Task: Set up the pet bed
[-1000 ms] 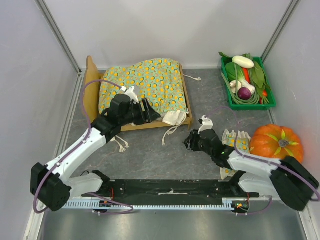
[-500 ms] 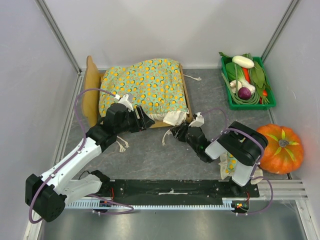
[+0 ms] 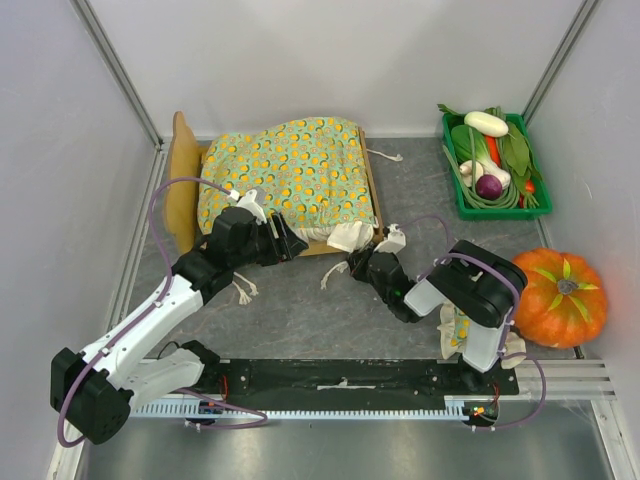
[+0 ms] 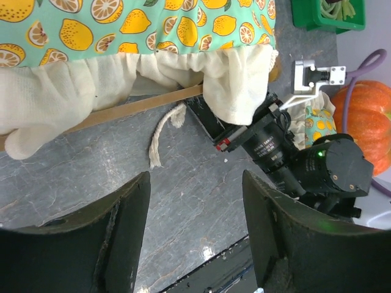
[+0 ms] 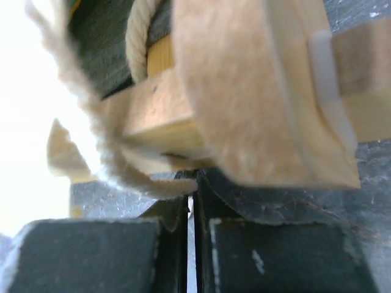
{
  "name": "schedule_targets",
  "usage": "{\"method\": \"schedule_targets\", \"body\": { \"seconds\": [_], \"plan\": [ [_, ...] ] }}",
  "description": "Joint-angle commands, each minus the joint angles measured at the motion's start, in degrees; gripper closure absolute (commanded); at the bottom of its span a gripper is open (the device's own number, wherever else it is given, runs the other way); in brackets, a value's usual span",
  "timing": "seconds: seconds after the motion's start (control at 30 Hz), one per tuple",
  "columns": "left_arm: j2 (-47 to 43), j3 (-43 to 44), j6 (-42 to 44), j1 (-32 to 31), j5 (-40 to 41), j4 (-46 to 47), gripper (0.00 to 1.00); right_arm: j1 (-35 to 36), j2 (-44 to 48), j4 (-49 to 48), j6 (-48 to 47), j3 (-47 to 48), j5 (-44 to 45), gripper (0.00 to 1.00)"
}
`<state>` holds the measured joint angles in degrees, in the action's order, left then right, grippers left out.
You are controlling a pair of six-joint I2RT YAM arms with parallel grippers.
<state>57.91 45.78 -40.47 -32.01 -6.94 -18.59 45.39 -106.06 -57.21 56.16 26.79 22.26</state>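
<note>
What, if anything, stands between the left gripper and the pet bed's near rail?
Nothing blocks it fully. The left gripper, fingers open, faces a bare stretch of the pet bed rail. The cream ruffle of the lemon-print blanket drapes over the rail on either side, and a loose cord lies in front of it.

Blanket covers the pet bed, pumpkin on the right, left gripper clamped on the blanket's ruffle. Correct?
No: the left wrist view shows the left gripper open, holding nothing, short of the ruffle. The blanket does cover the pet bed, and the pumpkin is on the right.
</note>
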Motion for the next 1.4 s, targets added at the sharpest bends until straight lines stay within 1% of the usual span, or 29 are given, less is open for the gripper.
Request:
{"method": "schedule_targets", "body": {
  "seconds": [0.0,0.07,0.13,0.2,0.23,0.27,0.33,0.37,0.43,0.53,0.7,0.77,0.83,0.87,1.0,1.1,1.13,1.2,1.23,1.3,1.33,1.37],
  "plan": [
    [-1.04,0.01,-0.31,-0.25,1.40,-0.48,0.33,0.93,4.44,4.12,-7.72,-2.79,-2.56,1.00],
    [-1.22,0.27,-0.05,-0.25,1.58,-0.66,0.33,1.37,9.19,8.67,-9.92,-3.14,-5.37,1.00],
    [-1.04,0.45,0.30,-0.25,1.75,-0.83,0.33,1.90,14.36,15.16,-10.98,-3.67,-5.91,1.00],
    [-0.43,0.63,0.48,-0.25,1.67,-0.83,0.33,2.34,18.93,19.40,-12.29,-4.02,-7.14,1.00],
    [-0.26,0.71,0.48,-0.25,1.67,-0.83,0.33,2.51,20.18,25.25,-12.30,-3.85,-6.62,0.94],
    [-0.08,0.71,0.56,-0.16,1.58,-0.57,0.33,2.86,21.32,27.92,-12.22,-2.98,-5.92,0.77],
    [0.62,0.80,0.74,-0.16,1.32,-0.57,0.33,2.95,24.22,32.49,-13.35,-2.35,-4.95,0.66],
    [0.80,1.06,0.74,-0.16,1.23,-0.48,0.33,3.13,25.02,32.95,-13.71,-2.44,-4.77,0.59],
    [1.24,1.42,0.83,-0.16,0.79,-0.57,0.33,3.04,26.78,35.40,-14.76,-2.00,-3.89,0.56],
    [1.33,1.68,0.92,-0.16,0.61,-0.48,0.33,3.04,26.96,36.64,-15.64,-1.82,-4.07,0.56],
    [1.24,1.59,0.92,-0.16,0.52,-0.66,0.33,3.48,23.63,36.81,-16.43,-0.77,-6.00,0.61],
    [1.07,1.51,1.01,-0.16,0.70,-0.92,0.33,4.18,23.44,37.26,-15.83,-0.68,-3.98,0.64],
    [0.98,1.33,1.01,-0.16,1.05,-1.01,0.33,4.27,23.01,34.63,-15.82,-1.30,-3.89,0.64],
    [0.80,1.16,0.92,-0.16,1.05,-1.01,0.33,4.27,22.66,34.36,-16.08,-0.95,-3.81,0.66],
    [0.71,1.33,0.83,-0.16,0.88,-0.92,0.33,4.27,18.71,33.40,-15.91,1.69,-4.42,0.66],
    [0.54,1.42,0.92,-0.16,1.14,-1.27,0.33,4.19,16.42,33.83,-15.29,3.18,-4.07,0.67],
    [0.28,1.42,0.83,-0.16,1.31,-1.36,0.33,4.18,16.06,33.92,-15.21,3.19,-3.81,0.74],
    [0.01,1.07,0.83,-0.16,1.40,-1.54,0.33,4.18,15.01,35.31,-15.03,3.36,-2.76,0.80],
    [-0.08,0.98,0.83,-0.16,1.32,-1.45,0.33,4.36,14.75,35.85,-15.55,3.62,-2.75,0.86],
    [-0.17,0.72,0.83,-0.16,1.40,-1.54,0.33,4.54,14.65,36.64,-15.99,3.45,-2.31,0.93],
    [0.01,0.71,0.74,-0.16,1.49,-1.45,0.33,4.54,14.74,36.64,-16.87,3.10,-2.66,1.00],
    [0.10,0.54,0.65,-0.16,1.32,-1.45,0.33,4.80,15.44,36.91,-17.40,3.18,-3.01,1.00]
  ]
}}
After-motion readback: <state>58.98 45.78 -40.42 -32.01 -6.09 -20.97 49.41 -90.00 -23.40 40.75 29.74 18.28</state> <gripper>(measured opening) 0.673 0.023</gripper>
